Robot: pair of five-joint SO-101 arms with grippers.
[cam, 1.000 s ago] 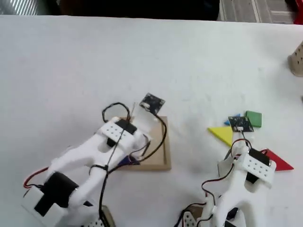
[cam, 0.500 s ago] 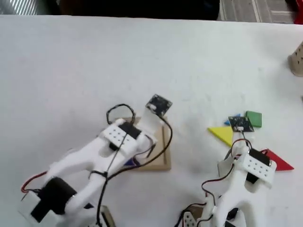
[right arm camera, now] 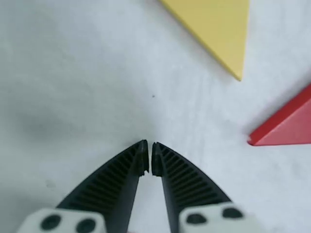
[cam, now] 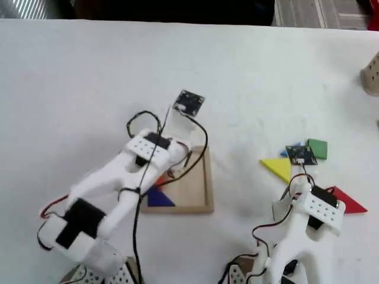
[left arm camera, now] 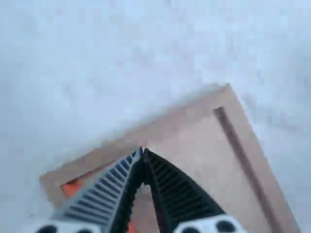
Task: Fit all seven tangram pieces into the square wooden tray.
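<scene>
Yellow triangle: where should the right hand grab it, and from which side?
Likely from above: the yellow triangle lies flat on the table, so only its thin edges offer hold. Pinch across the tip pointing toward the right hand, where it narrows and stands apart from the red triangle.

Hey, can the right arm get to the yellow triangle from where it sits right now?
Probably yes. The right gripper is shut over bare table, and the yellow triangle lies just ahead of it with nothing between them; it would have to open first.
</scene>
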